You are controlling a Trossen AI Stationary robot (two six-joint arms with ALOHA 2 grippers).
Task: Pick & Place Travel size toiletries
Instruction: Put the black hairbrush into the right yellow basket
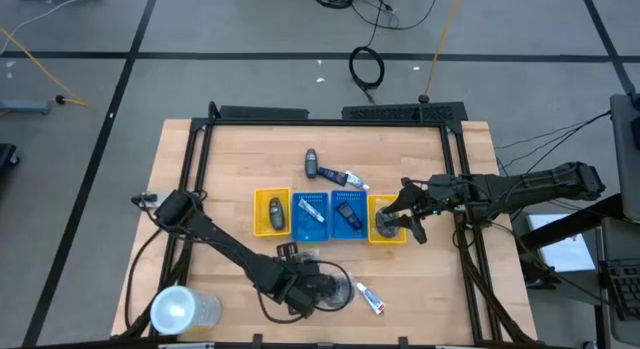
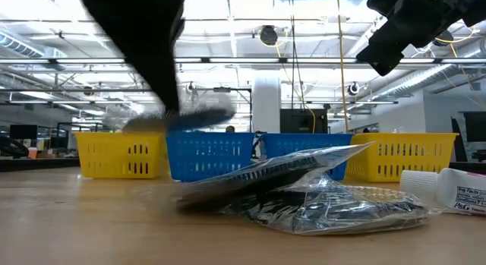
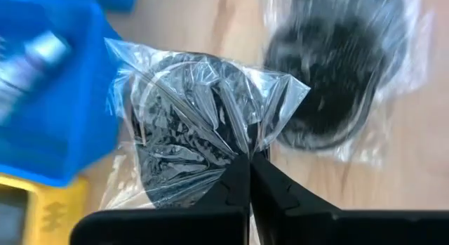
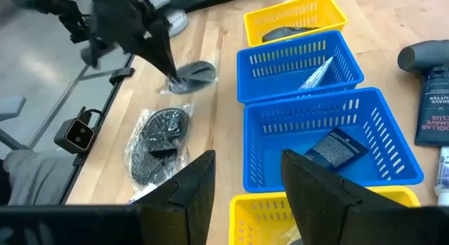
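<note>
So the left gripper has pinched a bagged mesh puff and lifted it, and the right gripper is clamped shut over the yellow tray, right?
Not quite. The left gripper does pinch the bagged mesh puff, but the right gripper is open, not clamped shut: the right wrist view shows its two fingers standing well apart with nothing between them, above the yellow tray.

Looks like a big open-plan robotics lab: beyond the light wooden butcher-block table (image 1: 230, 169) there's grey taped floor, loose cables, ceiling strip lights, monitor desks.
</note>
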